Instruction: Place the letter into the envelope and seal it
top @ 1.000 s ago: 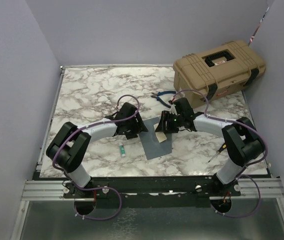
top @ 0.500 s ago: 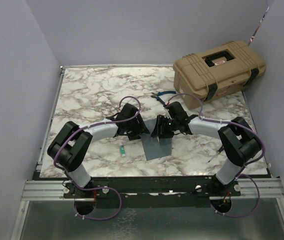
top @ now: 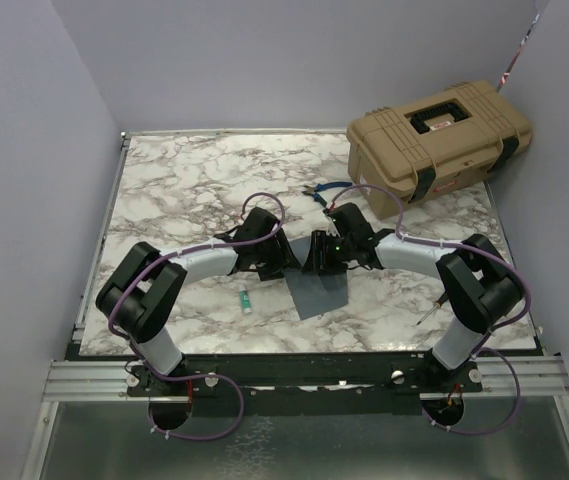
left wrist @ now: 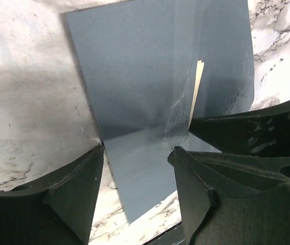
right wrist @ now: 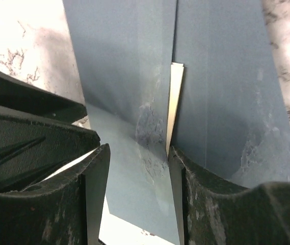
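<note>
Right pincer [right wrist: 137, 152] has slid left over the envelope [right wrist: 124, 61], spread wide like your left pincer [left wrist: 136, 150], so ease the letter [right wrist: 175, 97], a cream sliver at the opening, squarely inside before sealing.

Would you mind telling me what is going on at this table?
Both arms are working on the envelope on the table. The left gripper and right gripper sit low over it, jaws apart, with paper showing in the gap. The letter is nearly all inside; only a thin cream strip shows. It does not look sealed yet.
</note>
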Action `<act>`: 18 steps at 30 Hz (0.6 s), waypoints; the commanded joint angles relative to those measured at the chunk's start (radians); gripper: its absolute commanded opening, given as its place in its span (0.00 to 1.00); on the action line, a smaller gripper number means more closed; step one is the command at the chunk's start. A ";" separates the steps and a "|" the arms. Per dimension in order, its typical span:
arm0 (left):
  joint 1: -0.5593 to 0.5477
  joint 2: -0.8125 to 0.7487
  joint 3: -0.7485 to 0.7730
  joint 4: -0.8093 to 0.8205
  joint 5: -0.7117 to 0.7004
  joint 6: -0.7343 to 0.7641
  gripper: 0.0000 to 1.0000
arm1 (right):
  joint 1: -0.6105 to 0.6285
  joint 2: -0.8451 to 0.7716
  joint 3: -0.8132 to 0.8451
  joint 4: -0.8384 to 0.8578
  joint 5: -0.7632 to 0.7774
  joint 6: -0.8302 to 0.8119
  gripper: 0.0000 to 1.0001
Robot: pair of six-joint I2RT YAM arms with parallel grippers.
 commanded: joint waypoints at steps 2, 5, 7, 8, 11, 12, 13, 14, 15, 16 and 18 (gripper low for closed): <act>-0.012 0.027 -0.024 -0.078 -0.077 0.057 0.61 | 0.007 0.002 0.048 -0.040 0.115 -0.081 0.55; -0.006 0.011 -0.023 -0.086 -0.109 0.047 0.66 | 0.007 -0.030 0.069 -0.066 0.163 -0.080 0.57; 0.002 0.007 -0.024 -0.091 -0.122 0.037 0.68 | 0.007 -0.041 0.089 -0.083 0.184 -0.085 0.59; 0.006 0.008 -0.023 -0.092 -0.128 0.033 0.68 | 0.006 -0.041 0.095 -0.084 0.187 -0.090 0.59; 0.013 0.012 -0.011 -0.092 -0.137 0.026 0.68 | 0.006 -0.010 0.112 -0.081 0.169 -0.106 0.59; 0.017 0.014 -0.009 -0.094 -0.141 0.022 0.67 | 0.007 0.003 0.118 -0.077 0.162 -0.112 0.59; 0.020 0.015 -0.005 -0.096 -0.146 0.017 0.66 | 0.007 0.017 0.122 -0.072 0.154 -0.116 0.58; 0.023 0.018 -0.002 -0.096 -0.149 0.015 0.65 | 0.007 0.030 0.127 -0.067 0.148 -0.118 0.57; 0.025 0.021 0.002 -0.097 -0.150 0.012 0.65 | 0.007 0.045 0.134 -0.067 0.149 -0.120 0.56; 0.027 0.025 0.009 -0.095 -0.146 0.016 0.65 | 0.007 0.058 0.147 -0.073 0.149 -0.120 0.56; 0.027 0.044 0.027 -0.097 -0.134 0.028 0.65 | 0.006 0.087 0.170 -0.085 0.136 -0.127 0.55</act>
